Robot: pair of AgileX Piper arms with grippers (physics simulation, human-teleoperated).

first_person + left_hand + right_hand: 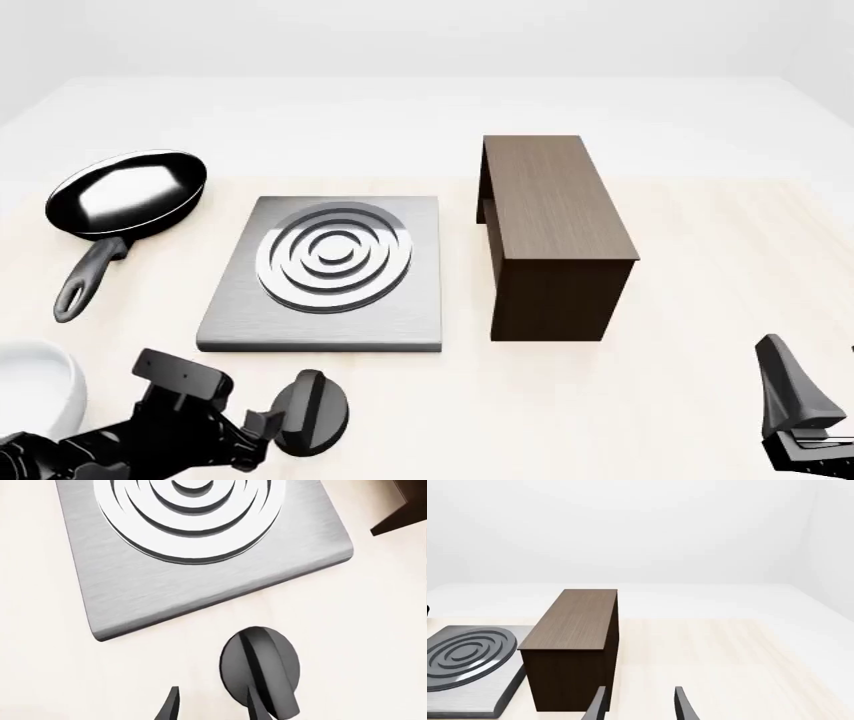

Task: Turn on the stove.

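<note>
— Where's the left arm?

— Low at the near left of the front view, reaching forward and to the right. Its left gripper (274, 428) has the fingers parted (two dark tips show in its wrist view (210, 705)).

— And the right?

— At the near right edge, the right gripper (801, 400) pointing up and forward, fingers apart (639, 705), nothing between them.
</note>
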